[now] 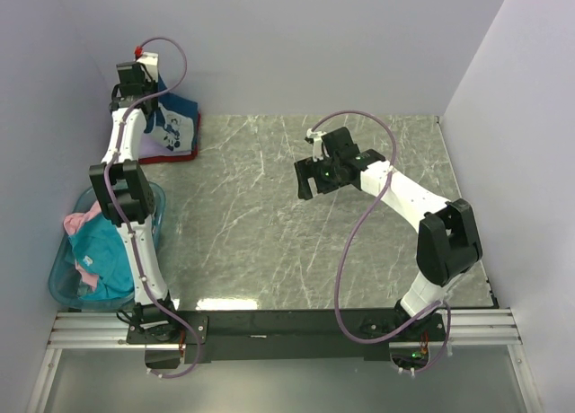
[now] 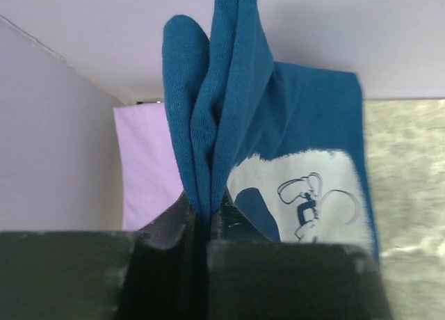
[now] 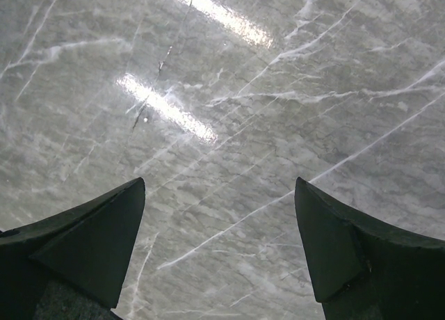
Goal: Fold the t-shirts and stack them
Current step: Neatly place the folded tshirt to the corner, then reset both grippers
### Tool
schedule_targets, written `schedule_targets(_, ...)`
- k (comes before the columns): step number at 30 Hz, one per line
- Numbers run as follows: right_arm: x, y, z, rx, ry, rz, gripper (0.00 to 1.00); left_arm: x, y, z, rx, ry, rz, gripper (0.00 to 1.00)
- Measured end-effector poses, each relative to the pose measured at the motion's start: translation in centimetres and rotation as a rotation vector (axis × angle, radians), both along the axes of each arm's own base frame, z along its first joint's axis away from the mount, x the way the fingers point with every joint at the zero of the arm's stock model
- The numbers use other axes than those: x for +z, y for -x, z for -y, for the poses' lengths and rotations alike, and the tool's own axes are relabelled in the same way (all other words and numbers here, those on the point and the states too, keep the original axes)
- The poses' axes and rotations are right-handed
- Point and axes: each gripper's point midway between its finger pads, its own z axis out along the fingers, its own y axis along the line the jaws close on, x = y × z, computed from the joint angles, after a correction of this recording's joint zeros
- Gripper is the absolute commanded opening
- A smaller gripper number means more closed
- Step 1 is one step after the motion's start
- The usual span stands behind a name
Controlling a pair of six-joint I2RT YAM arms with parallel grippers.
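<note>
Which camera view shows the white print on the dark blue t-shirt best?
The left wrist view: the white print on the dark blue t-shirt is close and large, the cloth pinched in the left gripper. The top external view shows it small. The right wrist view shows table, no shirt.

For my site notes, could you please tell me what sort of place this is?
Probably a robotics lab cell: plain walls box in a marble-look table, two arms are bolted to a metal rail, and a basket holds shirts.
</note>
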Motion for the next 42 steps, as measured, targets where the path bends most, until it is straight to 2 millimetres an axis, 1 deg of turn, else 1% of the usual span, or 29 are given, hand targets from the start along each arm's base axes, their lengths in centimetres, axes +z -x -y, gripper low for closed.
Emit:
schedule_targets(2,-0.1,0.1,0.0,0.0,0.003,-0.005,0.94,-0.5,-0.2,-0.5,-0.004,-0.022,-0.003,0.38)
schedule_targets(3,-0.1,0.1,0.0,0.0,0.003,-0.006,0.94,-0.6,-0.4,-0.8,-0.005,-0.035,-0.001,0.52)
schedule_targets(5,-0.1,0.1,0.1,0.0,0.003,-0.007,0.94,-0.6,-0.8,-1.6,0.002,-0.058,0.009,0.61)
schedule_targets(6,-0.2,0.1,0.1,0.0,0.004,-0.008,0.94,-0.4,-1.0,-2.0,0.008,-0.068,0.015,0.68)
schedule_targets(7,-0.2,0.1,0.1,0.0,0.004,-0.009,0.94,-0.2,-1.2,-2.6,0.017,-0.081,0.023,0.72)
schedule_targets(9,-0.2,0.2,0.1,0.0,0.005,-0.01,0.95,0.8,-1.4,-3.7,0.033,-0.104,0.044,0.83)
schedule_targets(10,-0.2,0.2,0.1,-0.001,0.006,-0.011,0.95,1.2,-1.4,-4.2,0.041,-0.112,0.051,0.87)
schedule_targets(11,-0.2,0.2,0.1,0.0,0.006,-0.011,0.95,1.8,-1.3,-4.8,0.049,-0.123,0.06,0.89)
schedule_targets(12,-0.1,0.2,0.1,0.0,0.006,-0.01,0.95,2.5,-1.3,-5.5,0.056,-0.135,0.074,0.95)
schedule_targets(14,-0.1,0.2,0.1,0.0,0.007,-0.01,0.95,3.6,-0.9,-6.3,0.063,-0.153,0.086,0.99)
schedule_targets(17,0.0,0.2,0.3,0.001,0.009,-0.01,0.95,5.2,0.3,-6.8,0.061,-0.157,0.082,0.99)
schedule_targets(19,0.1,0.1,0.7,-0.004,0.012,-0.009,0.95,6.5,1.4,-6.4,0.051,-0.15,0.079,0.99)
schedule_targets(21,0.5,-0.1,1.5,-0.021,0.01,-0.006,0.95,8.2,2.8,-5.4,0.026,-0.13,0.079,0.99)
schedule_targets(22,0.9,-0.3,2.2,-0.036,0.007,0.0,0.95,9.0,3.5,-4.8,0.013,-0.118,0.081,0.99)
schedule_targets(24,1.9,-0.7,3.9,-0.07,0.001,0.013,0.95,11.4,5.3,-3.2,-0.019,-0.083,0.095,0.99)
schedule_targets(27,4.1,-1.2,6.5,-0.123,-0.02,0.046,0.95,14.4,8.3,-0.7,-0.054,-0.041,0.107,0.99)
schedule_targets(29,6.2,-1.6,8.8,-0.173,-0.042,0.088,0.95,15.6,10.4,1.5,-0.076,-0.021,0.107,0.99)
schedule_targets(30,6.9,-1.6,9.6,-0.192,-0.05,0.103,0.95,15.9,11.4,2.9,-0.09,-0.007,0.101,0.99)
schedule_targets(32,8.4,-1.5,11.7,-0.239,-0.068,0.131,0.95,15.8,13.5,6.5,-0.136,0.02,0.075,0.99)
schedule_targets(34,9.8,-1.1,13.8,-0.279,-0.076,0.159,0.95,14.9,15.3,10.5,-0.194,0.052,0.042,0.99)
schedule_targets(35,10.2,-0.9,14.5,-0.291,-0.079,0.171,0.95,14.1,16.2,12.6,-0.23,0.07,0.021,0.99)
schedule_targets(36,10.5,-0.7,15.2,-0.302,-0.082,0.181,0.95,13.2,17.0,14.4,-0.256,0.09,-0.007,0.99)
schedule_targets(37,10.7,-0.2,15.9,-0.313,-0.085,0.189,0.95,12.0,18.1,16.3,-0.289,0.109,-0.044,0.99)
schedule_targets(39,10.5,0.9,16.5,-0.318,-0.086,0.188,0.95,9.1,20.2,19.7,-0.344,0.142,-0.116,0.99)
schedule_targets(41,9.6,2.3,16.7,-0.309,-0.084,0.171,0.96,6.5,22.3,22.0,-0.374,0.172,-0.185,0.99)
schedule_targets(42,8.9,3.1,16.6,-0.3,-0.084,0.154,0.96,4.8,23.7,23.1,-0.391,0.181,-0.228,0.99)
